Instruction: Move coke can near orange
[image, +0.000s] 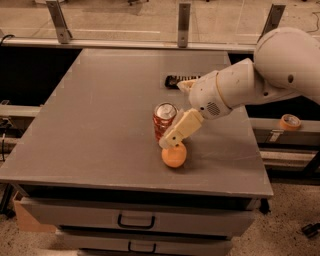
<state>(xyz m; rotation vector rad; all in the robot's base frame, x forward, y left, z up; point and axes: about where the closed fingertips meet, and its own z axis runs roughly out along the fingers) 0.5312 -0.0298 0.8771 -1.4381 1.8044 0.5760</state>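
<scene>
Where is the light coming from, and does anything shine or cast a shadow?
Camera view: warm light from overhead; the coke can glints on its metal top, the orange shows a soft highlight and a small shadow on the table; the gripper sits beside the can, just over the orange.
</scene>
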